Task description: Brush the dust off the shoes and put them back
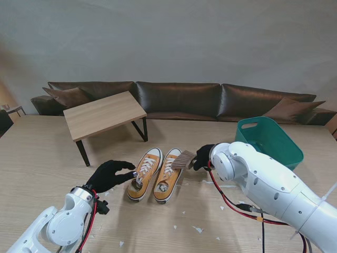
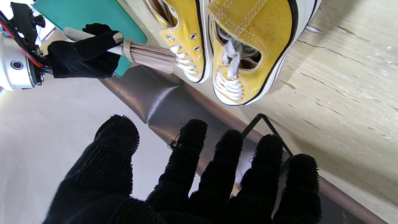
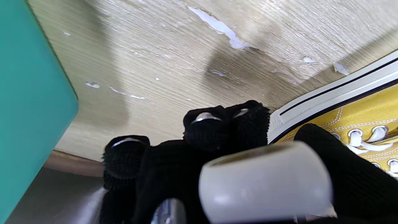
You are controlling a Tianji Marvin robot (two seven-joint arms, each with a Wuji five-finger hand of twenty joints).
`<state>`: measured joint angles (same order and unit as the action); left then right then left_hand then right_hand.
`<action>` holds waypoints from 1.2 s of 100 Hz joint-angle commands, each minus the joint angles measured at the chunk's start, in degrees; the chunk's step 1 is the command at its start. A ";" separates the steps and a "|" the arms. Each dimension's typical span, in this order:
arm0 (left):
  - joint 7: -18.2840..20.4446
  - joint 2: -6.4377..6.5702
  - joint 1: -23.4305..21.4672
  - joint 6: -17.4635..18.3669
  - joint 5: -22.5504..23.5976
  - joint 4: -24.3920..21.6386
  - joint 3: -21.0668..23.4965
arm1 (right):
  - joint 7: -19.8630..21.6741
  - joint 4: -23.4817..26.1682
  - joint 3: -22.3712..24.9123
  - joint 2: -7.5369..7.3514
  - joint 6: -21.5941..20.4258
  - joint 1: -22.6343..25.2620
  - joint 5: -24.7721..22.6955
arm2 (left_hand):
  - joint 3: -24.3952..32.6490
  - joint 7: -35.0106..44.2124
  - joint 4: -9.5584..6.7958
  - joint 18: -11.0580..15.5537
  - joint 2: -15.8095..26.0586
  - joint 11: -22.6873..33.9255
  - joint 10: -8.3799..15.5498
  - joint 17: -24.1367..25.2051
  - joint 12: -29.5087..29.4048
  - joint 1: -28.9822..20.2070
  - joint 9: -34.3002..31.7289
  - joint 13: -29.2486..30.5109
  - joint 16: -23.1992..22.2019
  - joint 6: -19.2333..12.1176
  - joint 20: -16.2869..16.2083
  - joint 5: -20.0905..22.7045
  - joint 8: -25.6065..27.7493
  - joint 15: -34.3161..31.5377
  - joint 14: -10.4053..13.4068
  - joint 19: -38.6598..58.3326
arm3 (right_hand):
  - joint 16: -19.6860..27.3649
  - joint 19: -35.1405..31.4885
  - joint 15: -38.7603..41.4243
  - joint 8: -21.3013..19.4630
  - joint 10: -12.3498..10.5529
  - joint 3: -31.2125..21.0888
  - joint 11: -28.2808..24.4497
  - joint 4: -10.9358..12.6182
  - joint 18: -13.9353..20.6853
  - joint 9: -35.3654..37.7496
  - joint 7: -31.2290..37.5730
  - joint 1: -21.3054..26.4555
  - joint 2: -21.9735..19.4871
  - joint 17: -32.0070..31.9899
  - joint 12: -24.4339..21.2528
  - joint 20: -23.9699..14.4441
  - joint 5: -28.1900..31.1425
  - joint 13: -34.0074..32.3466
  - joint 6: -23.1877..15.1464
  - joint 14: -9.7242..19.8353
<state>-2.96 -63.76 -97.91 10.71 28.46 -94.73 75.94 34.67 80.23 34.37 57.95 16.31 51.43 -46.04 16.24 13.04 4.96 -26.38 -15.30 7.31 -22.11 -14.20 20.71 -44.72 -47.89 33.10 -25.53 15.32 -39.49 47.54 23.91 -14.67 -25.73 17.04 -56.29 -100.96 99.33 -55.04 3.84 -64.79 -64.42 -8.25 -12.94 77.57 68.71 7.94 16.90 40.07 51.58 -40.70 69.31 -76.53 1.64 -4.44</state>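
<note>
Nearest us, our black-gloved left hand (image 1: 109,174) hovers empty, fingers spread, at 9 o'clock of the yellow canvas sneaker pair (image 1: 156,174), toes pointing to 12. Farther out, our right hand (image 1: 202,157) grips the pale-handled bristle brush (image 1: 182,159), bristles touching the right sneaker's laces from 3 o'clock; left is nearer.

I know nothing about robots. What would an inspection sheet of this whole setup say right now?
Surface: pale wood-grain table.
Job's things: two yellow sneakers side by side; brush bristles at the right-hand shoe's laces.
Also in view: white peeled spots scattered over the tabletop; teal bin on the right.
Hands: right hand grips the brush; left hand open, beside the shoes.
Cables: red and black wires along both arms.
Surroundings: brown sofa, small wooden bench.
</note>
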 commanded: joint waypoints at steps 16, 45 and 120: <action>1.08 -0.08 -0.17 -0.18 0.00 -0.10 0.05 | 1.80 2.02 2.83 -0.52 -0.54 1.43 -2.14 | -0.81 0.11 -2.58 -1.01 3.05 0.17 -0.62 0.19 0.48 -1.06 -0.79 2.06 -0.73 0.21 -0.50 1.01 0.16 -0.43 -1.05 -1.26 | 0.12 -5.39 3.18 -0.22 -2.18 -1.43 -4.00 2.59 0.48 5.38 -0.03 1.02 -3.81 26.62 0.76 0.58 1.71 1.10 3.49 10.09; 1.34 0.04 -0.15 -0.41 0.63 -0.08 0.05 | 0.03 5.70 8.92 -0.14 1.99 6.53 -4.92 | -0.71 0.19 -2.59 -1.07 3.19 0.15 -0.77 0.21 0.49 -1.21 -0.83 2.12 -0.75 0.31 -0.51 1.18 0.19 -0.47 -1.14 -1.26 | 0.10 -5.54 3.21 -0.23 -2.18 -1.62 -3.99 2.60 0.62 5.38 -0.03 1.07 -3.53 26.66 0.78 0.55 1.77 1.09 3.54 10.28; 2.17 0.16 -0.12 -0.23 0.04 -0.02 0.00 | -19.40 10.77 16.70 2.50 22.77 24.35 -6.15 | -0.86 0.12 -2.59 -0.94 3.35 0.15 -0.79 0.24 0.50 -1.30 -0.90 2.08 -0.74 0.28 -0.53 1.03 0.18 -0.45 -1.16 -1.27 | 0.00 -6.29 3.54 0.01 -0.80 -2.05 -3.15 2.41 0.13 5.38 -1.36 2.35 -2.26 26.77 0.34 0.56 1.84 1.10 4.95 10.17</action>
<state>-2.06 -63.52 -97.89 10.49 28.79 -94.70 75.92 15.32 91.75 51.44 60.14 38.69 75.03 -51.82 16.23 13.12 4.96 -26.39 -14.70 7.32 -22.20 -14.20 20.71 -45.16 -48.42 33.10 -25.54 15.34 -39.50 47.59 23.91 -14.67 -25.82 17.04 -56.28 -101.02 99.33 -55.05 3.83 -64.79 -64.42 -8.25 -12.94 77.57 68.71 7.94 16.90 40.08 51.58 -40.70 69.28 -76.53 1.65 -4.43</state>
